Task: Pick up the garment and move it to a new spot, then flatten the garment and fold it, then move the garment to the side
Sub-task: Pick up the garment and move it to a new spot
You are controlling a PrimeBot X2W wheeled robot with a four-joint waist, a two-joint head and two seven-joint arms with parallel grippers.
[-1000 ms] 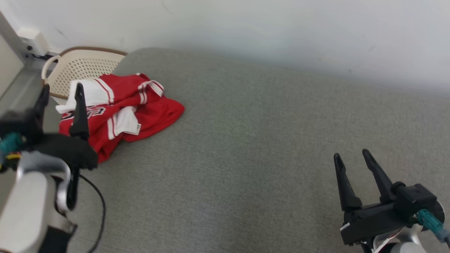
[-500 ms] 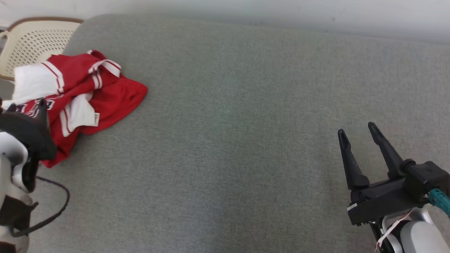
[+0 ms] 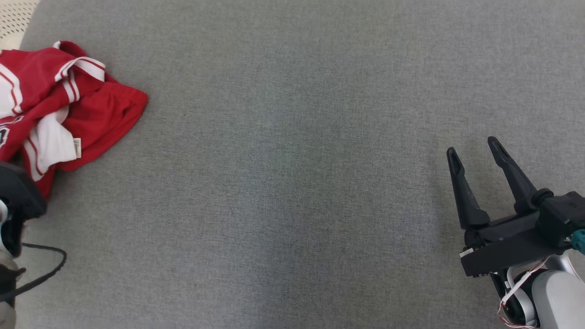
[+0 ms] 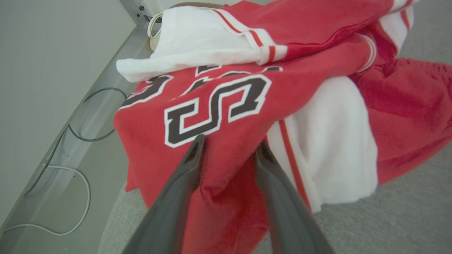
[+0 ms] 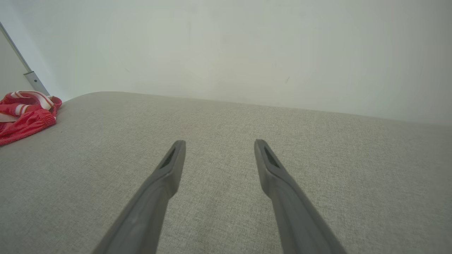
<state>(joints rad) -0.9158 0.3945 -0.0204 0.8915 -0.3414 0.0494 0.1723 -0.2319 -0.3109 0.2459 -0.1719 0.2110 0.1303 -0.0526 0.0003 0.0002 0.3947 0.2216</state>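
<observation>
Though crumpled, a red-and-white garment (image 4: 300, 88) with dark lettering.

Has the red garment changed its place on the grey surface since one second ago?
No. The garment keeps its place by the cream basket; only the whole head view has shifted.

Grey fabric surface (image 3: 292, 183); crumpled red-white garment (image 3: 91, 105) lying at left edge.

Left hand (image 4: 229, 144), jaws apart, on crumpled red garment (image 4: 219, 102)
</observation>
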